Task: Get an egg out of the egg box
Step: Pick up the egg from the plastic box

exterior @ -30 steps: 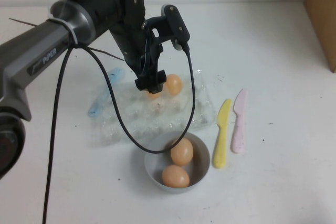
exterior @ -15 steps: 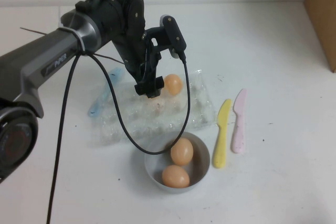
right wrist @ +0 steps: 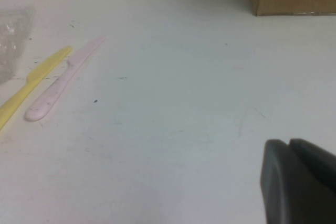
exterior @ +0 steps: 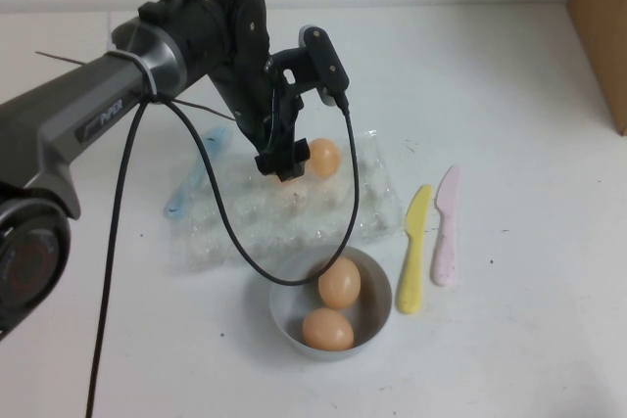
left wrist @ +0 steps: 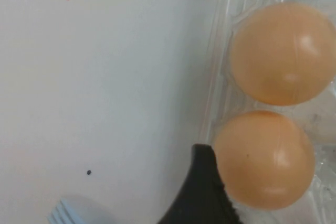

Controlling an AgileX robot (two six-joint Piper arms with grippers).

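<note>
Egg [left wrist: 265, 160] in egg box [exterior: 235, 217]: light, smooth, fragile; grip its widest middle gently. Left claw [exterior: 284, 165] touches it, closure unclear; right claw [right wrist: 296, 182] hovers above table [right wrist: 173, 108], apparently clenched.

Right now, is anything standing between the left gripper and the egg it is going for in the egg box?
Nothing visible does. The left gripper is down over the egg box, and the wrist view shows one finger right against the nearer egg, with a second egg beside it. The right gripper is parked above bare table.
</note>
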